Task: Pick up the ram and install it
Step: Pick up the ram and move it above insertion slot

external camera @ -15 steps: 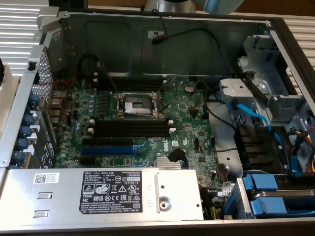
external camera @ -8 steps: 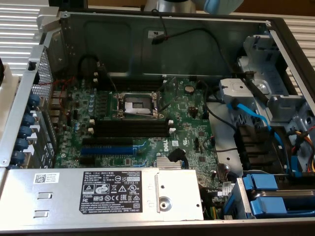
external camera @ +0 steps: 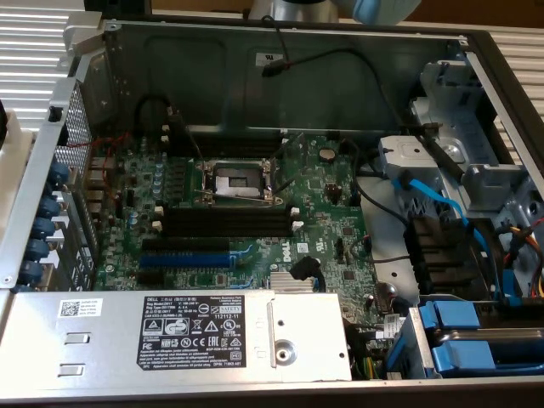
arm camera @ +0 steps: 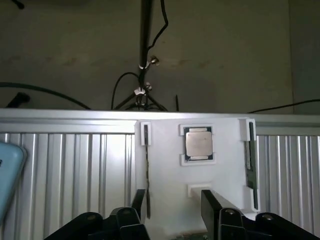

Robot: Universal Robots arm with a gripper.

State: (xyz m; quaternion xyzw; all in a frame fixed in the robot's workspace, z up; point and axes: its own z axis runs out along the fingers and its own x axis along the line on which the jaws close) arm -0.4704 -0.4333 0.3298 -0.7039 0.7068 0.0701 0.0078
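Black gripper (arm camera: pixel 176 206) jaws sit open, holding nothing. Long thin ram (arm camera: pixel 146 170) stands edge-up in a white plastic tray (arm camera: pixel 165 150), just beside one jaw, square silver CPU chip (arm camera: pixel 198 143) nearby. Silver power supply box (external camera: pixel 102 327), exterior view's lower left, is labelled DELL.

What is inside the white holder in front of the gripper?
A square processor chip lies in its middle pocket. Two thin ram sticks stand on edge in slots beside it. The gripper covers the holder's near end.
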